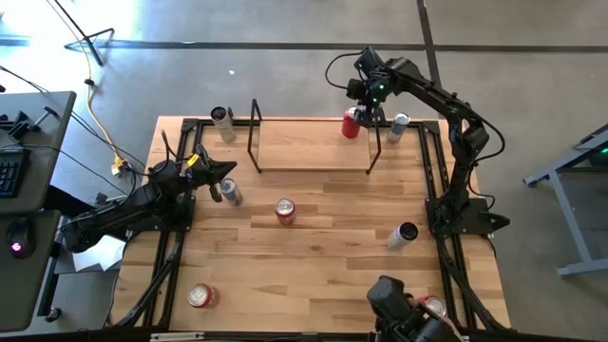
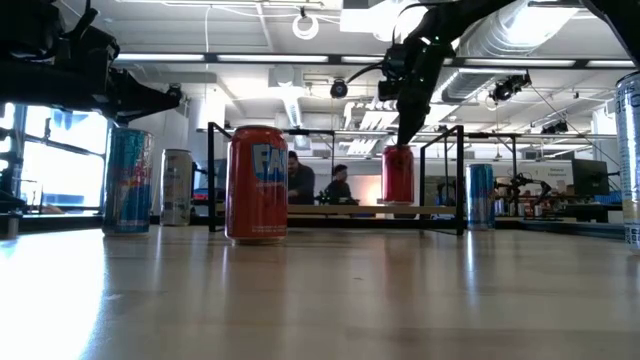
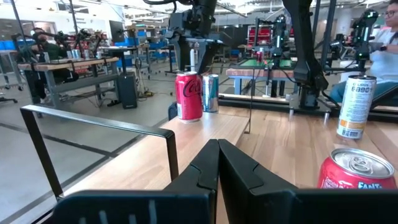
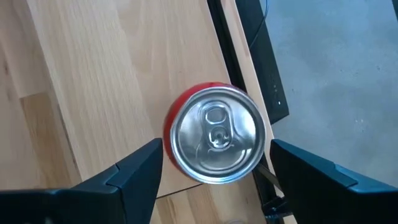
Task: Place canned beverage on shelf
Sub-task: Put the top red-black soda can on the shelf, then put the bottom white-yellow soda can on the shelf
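Right end effector (image 4: 211,165) wide open, straddling red can (image 4: 216,134) upright on shelf (image 4: 112,74), untouched.

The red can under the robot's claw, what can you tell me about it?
The red can is shiny metal with a silver top and an unopened pull tab. It stands upright on the light-wood shelf, near its right end by the black rod frame. The right gripper hangs just above it with its fingers spread wide on either side, not touching the can. White lettering shows on its side from the left wrist view. Only the shelf touches it.
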`<state>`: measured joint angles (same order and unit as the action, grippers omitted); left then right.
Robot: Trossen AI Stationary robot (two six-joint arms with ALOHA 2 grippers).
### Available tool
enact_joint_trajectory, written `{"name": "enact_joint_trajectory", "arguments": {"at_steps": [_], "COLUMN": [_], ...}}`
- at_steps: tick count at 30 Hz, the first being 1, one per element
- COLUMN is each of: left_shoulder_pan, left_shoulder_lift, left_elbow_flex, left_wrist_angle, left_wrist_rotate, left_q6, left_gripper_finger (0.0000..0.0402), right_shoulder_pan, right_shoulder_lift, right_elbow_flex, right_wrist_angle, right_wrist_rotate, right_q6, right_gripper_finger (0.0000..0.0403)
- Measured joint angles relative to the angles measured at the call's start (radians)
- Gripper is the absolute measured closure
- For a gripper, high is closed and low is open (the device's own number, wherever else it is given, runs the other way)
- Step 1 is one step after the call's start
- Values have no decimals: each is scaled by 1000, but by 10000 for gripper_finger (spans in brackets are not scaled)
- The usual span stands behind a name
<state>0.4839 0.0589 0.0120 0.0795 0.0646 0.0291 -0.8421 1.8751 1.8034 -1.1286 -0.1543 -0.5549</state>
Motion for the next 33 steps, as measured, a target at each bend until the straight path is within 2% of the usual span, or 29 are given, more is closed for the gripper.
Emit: {"name": "enact_joint_trajectory", "arguments": {"at_steps": [8, 14, 18, 22, 25, 26, 30, 33], "left_shoulder_pan": [0, 0, 0, 0, 0, 0, 0, 0], "left_shoulder_lift": [0, 0, 0, 0, 0, 0, 0, 0], "left_elbow_flex": [0, 0, 0, 0, 0, 0, 0, 0], "left_wrist_angle": [0, 10, 38, 37, 38, 37, 41, 41], "left_wrist_rotate": [0, 0, 19, 31, 36, 42, 80, 84], "left_q6": [-2, -1, 1, 1, 1, 1, 9, 10], "left_gripper_finger": [401, 401, 401, 401, 401, 401, 401, 401], "right_shoulder_pan": [5, 49, 102, 149, 193, 213, 297, 359], "right_shoulder_lift": [-27, -96, -145, -206, -266, -290, -406, -484], "right_elbow_flex": [0, 2, 2, -33, -151, -210, -496, -692], "right_wrist_angle": [10, -1, -18, 21, 151, 212, 590, 851], "right_wrist_rotate": [25, 139, 156, 50, -8, -13, -15, -15], "right_q6": [-4, -3, 11, 48, 58, 56, 95, 141], "right_gripper_finger": [123, 130, 175, 271, 365, 384, 383, 398]}}
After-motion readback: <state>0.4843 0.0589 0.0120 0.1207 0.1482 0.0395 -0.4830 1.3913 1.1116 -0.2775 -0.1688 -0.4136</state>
